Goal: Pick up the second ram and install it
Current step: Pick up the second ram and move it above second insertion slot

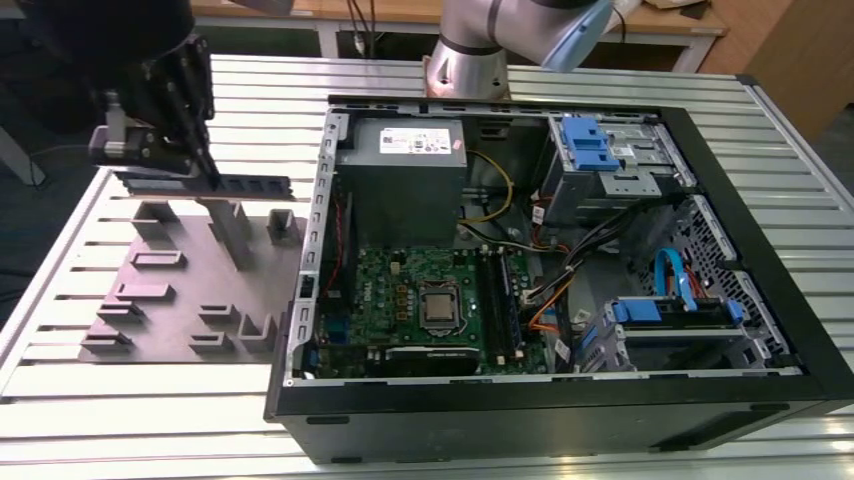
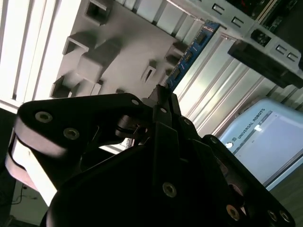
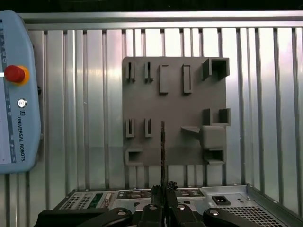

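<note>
The second ram [image 1: 254, 184] is a long dark stick held level in the air above the grey plastic tray [image 1: 160, 300], on the exterior view's left. My black gripper [image 1: 200, 170] is shut on its upper edge near the middle. In the first wrist view the ram [image 3: 163, 146] shows edge-on, sticking out from my gripper [image 3: 164, 188] over the tray [image 3: 175, 99]. In the second wrist view the ram's [image 2: 188, 53] blue-green board runs out past the fingertips [image 2: 162, 97]. The open computer case [image 1: 747, 250] lies to the exterior view's right, with its green motherboard [image 1: 400, 290] and memory slots [image 1: 501, 300] exposed.
The tray carries several upright blocks and slots [image 1: 227, 230]. Inside the case are a grey power-supply box [image 1: 400, 170], loose cables [image 1: 574, 250] and blue drive brackets [image 1: 587, 145]. A teach pendant [image 3: 14, 94] lies on the ribbed metal table [image 1: 80, 400]. The arm's base [image 1: 467, 60] stands behind the case.
</note>
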Robot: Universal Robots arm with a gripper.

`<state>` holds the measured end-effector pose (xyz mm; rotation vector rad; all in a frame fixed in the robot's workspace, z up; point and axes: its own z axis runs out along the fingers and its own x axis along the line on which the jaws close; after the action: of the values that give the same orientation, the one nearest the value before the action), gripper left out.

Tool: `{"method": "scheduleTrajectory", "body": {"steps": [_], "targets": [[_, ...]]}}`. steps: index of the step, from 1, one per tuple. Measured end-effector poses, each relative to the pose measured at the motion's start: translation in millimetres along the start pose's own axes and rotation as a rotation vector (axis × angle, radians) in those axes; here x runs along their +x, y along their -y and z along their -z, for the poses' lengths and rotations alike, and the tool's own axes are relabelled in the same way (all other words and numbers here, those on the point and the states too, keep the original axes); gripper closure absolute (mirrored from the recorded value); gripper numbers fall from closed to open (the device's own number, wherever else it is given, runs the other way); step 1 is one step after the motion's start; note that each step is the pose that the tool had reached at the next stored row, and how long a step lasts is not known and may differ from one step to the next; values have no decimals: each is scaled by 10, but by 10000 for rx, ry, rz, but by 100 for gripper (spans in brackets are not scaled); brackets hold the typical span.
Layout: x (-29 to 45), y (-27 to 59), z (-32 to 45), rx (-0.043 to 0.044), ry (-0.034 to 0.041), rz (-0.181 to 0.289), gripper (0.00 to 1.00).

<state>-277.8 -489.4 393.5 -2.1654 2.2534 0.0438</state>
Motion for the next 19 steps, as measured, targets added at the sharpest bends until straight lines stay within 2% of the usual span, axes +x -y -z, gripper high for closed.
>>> {"method": "scheduleTrajectory", "body": {"steps": [12,19], "targets": [[-25,528,-12,-54,-4,0,86],[-35,777,-18,-73,-3,-2,86]]}}
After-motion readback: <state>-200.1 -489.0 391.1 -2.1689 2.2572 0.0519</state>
